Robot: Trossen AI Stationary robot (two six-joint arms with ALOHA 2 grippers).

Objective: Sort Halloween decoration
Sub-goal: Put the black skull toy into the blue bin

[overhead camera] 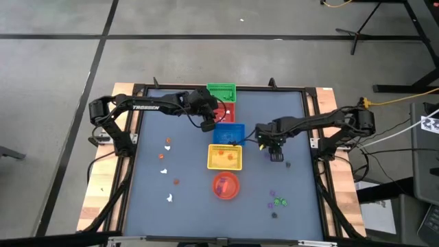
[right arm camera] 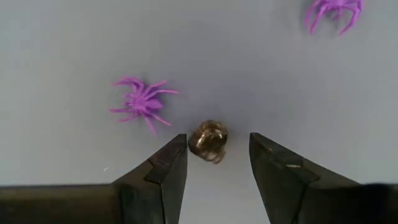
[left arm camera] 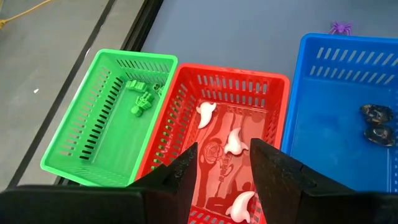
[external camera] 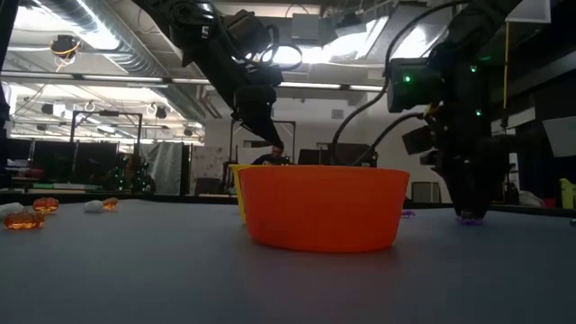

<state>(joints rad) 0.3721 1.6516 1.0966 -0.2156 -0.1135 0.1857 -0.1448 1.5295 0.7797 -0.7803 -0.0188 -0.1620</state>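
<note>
Arms reach in from both sides of the desk (overhead camera: 151, 171). The left arm stretches across the far edge, its left end effector (left arm camera: 224, 163) hanging above the red basket (left arm camera: 273, 93), fingers spread and empty. Three white ghost trinkets (left arm camera: 234, 142) lie inside that basket beneath it. Beside it, the green basket (left arm camera: 93, 106) holds green trinkets (left arm camera: 142, 104), and the blue basket (left arm camera: 329, 118) on the other side holds two dark trinkets (left arm camera: 376, 123).

The right arm bends in from the right, its right end effector (right arm camera: 217, 163) lowered to the desk surface, fingers spread with a small dark trinket (right arm camera: 208, 140) lying between them, touching neither. A purple spider (right arm camera: 142, 101) lies just beside that trinket, and a second purple spider (right arm camera: 334, 11) farther off.

In the high view, the yellow basket (overhead camera: 225, 157) sits in front of the blue one, with the round orange bowl (overhead camera: 225, 185) nearer still. Orange and white trinkets (overhead camera: 164, 165) lie scattered on the left of the desk; purple and green trinkets (overhead camera: 278, 201) lie on the near right.
</note>
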